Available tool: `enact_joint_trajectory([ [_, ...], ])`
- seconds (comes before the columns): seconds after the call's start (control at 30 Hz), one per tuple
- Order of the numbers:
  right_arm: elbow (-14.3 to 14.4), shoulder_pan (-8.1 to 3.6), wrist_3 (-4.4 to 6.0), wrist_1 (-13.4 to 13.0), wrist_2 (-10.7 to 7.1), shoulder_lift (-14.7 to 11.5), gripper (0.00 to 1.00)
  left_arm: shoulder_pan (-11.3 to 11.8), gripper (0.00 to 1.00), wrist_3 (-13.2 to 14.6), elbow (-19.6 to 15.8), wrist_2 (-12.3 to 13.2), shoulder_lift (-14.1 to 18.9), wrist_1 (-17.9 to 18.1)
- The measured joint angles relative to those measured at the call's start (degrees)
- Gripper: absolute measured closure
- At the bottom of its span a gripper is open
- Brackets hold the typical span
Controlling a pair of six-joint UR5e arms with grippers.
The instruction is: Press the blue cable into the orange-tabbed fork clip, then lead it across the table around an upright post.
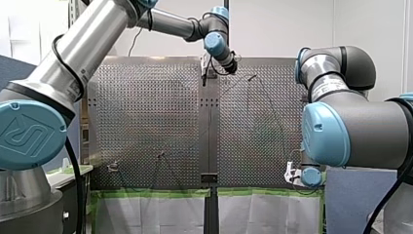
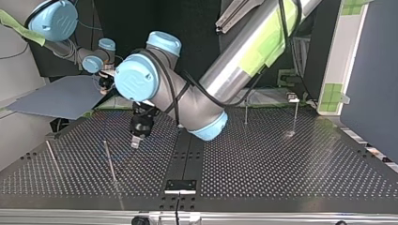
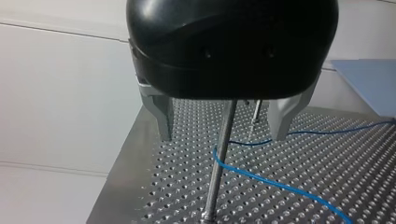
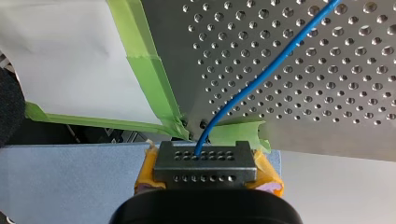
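my left gripper: jaws apart, empty, upright post ahead | my right gripper: jaws clamped on blue cable beyond counter edge | blue cable: lies across counter, bent around the post ahead of my left jaws

One post standing beyond my left claw, cable curving round it on the table, ending inside my right claw.

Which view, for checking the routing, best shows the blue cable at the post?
The left wrist view: the blue cable bends at the upright post ahead of my left gripper. The right wrist view shows only a stretch entering my right gripper. Front and top barely show it.
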Motion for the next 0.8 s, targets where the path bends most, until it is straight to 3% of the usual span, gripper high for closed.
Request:
enact_joint_trajectory([
  [0.3, -0.06, 0.04, -0.07, 0.01, 0.01, 0.0, 1.0, 0.56, 0.0, -1.29, -5.26, 0.05, 5.2, 4.95],
  [0.8, -0.18, 0.14, 0.03, 0.08, 0.07, 0.0, 1.0, 0.84, 0.0, -9.11, -13.5, 1.15, 13.42, 13.2],
])
